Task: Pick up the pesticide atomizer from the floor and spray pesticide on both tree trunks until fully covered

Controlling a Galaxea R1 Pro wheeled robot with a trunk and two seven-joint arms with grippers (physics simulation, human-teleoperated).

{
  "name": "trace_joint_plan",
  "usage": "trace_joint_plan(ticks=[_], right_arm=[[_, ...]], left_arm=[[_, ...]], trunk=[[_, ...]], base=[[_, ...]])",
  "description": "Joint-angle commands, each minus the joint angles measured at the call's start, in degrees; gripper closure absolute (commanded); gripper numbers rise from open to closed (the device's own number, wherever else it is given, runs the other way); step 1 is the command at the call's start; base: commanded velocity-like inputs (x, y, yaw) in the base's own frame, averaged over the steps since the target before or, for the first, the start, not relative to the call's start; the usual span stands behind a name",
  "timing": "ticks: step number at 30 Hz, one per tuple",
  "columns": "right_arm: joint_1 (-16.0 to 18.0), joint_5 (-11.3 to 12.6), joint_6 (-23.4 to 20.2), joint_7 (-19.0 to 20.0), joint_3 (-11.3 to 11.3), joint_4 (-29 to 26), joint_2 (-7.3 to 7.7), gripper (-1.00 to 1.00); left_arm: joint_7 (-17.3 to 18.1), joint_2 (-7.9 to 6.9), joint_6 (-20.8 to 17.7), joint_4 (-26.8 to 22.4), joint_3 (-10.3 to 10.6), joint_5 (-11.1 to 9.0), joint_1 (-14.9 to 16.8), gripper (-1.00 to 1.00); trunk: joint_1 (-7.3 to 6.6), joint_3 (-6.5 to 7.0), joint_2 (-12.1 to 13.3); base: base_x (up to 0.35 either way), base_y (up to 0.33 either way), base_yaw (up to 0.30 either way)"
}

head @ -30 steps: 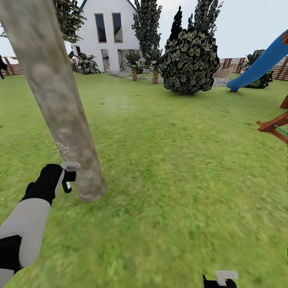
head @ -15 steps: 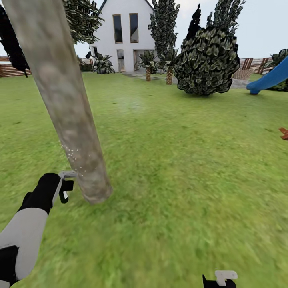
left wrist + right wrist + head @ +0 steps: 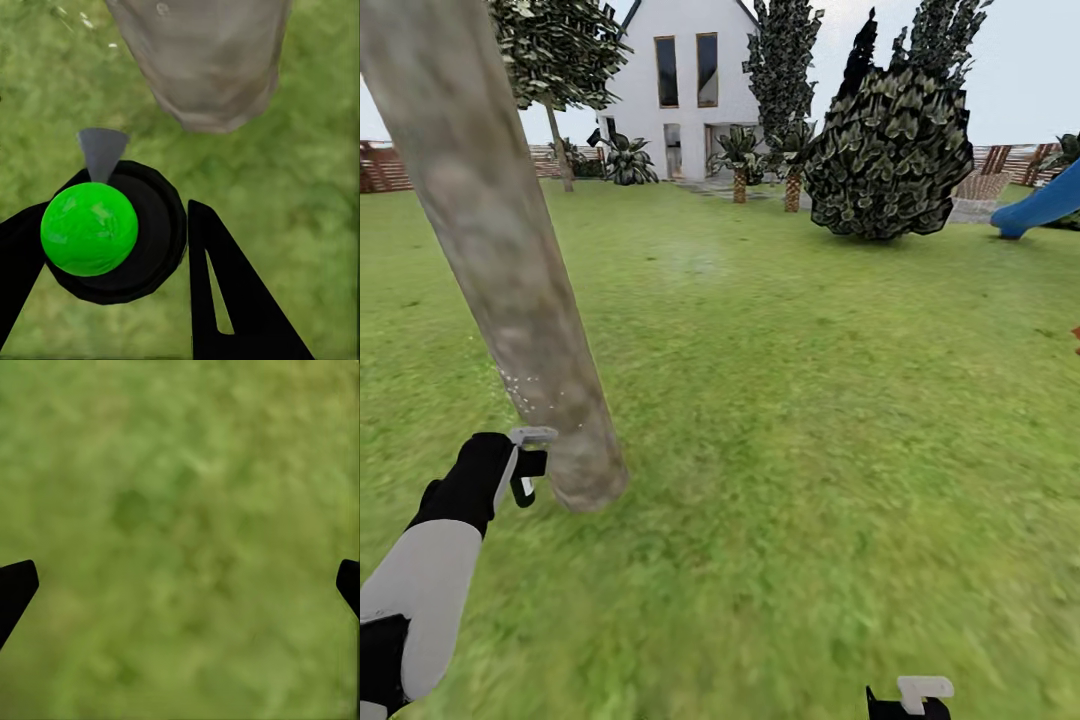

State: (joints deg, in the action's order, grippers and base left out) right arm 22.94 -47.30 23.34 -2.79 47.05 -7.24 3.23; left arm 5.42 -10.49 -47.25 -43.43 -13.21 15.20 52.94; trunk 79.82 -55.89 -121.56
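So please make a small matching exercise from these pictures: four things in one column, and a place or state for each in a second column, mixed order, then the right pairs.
Things:
1. pesticide atomizer
2. tree trunk
3. right gripper
4. slide

Places or states:
A. blue, at the far right of the lawn
B. open, above bare grass
C. held in the left gripper
D. whitish specks low on the bark

Pairs: 1-C, 2-D, 3-B, 4-A
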Motion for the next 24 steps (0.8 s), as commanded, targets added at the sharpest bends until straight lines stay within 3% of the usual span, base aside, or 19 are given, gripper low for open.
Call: trace_joint_plan(ticks=[1, 9, 12, 16, 24], right_arm=[[0.0, -0.6, 0.2, -0.3, 0.3, 0.1, 0.02, -1.00], [0.0, -0.6, 0.2, -0.3, 0.3, 0.1, 0.02, -1.00], [0.0, -0.6, 0.2, -0.3, 0.3, 0.1, 0.02, -1.00], [0.0, -0.6, 0.2, -0.3, 0.3, 0.1, 0.08, -1.00], [0.0, -0.6, 0.2, -0.3, 0.3, 0.1, 0.11, -1.00]], left_arm=[[0.6, 0.21, -0.2, -0.3, -0.1, 0.7, 0.1, 1.00], [0.7, 1.11, -1.3, -6.6, 0.5, 0.6, 2.2, 1.00], [0.7, 1.25, -4.3, -10.5, 0.5, 0.5, 2.4, 1.00], [0.8, 1.26, -4.7, -11.4, 0.5, 0.5, 2.4, 1.00], [0.8, 1.27, -4.8, -13.1, 0.6, 0.6, 2.4, 1.00]], trunk=[[-0.01, -0.05, 0.0], [-0.01, -0.05, 0.0], [-0.01, -0.05, 0.0], [-0.01, -0.05, 0.0], [-0.01, -0.05, 0.0]], base=[[0.000, -0.274, 0.274], [0.199, -0.184, 0.276], [0.306, -0.099, 0.253], [0.130, -0.218, 0.051], [-0.084, -0.273, 0.001]])
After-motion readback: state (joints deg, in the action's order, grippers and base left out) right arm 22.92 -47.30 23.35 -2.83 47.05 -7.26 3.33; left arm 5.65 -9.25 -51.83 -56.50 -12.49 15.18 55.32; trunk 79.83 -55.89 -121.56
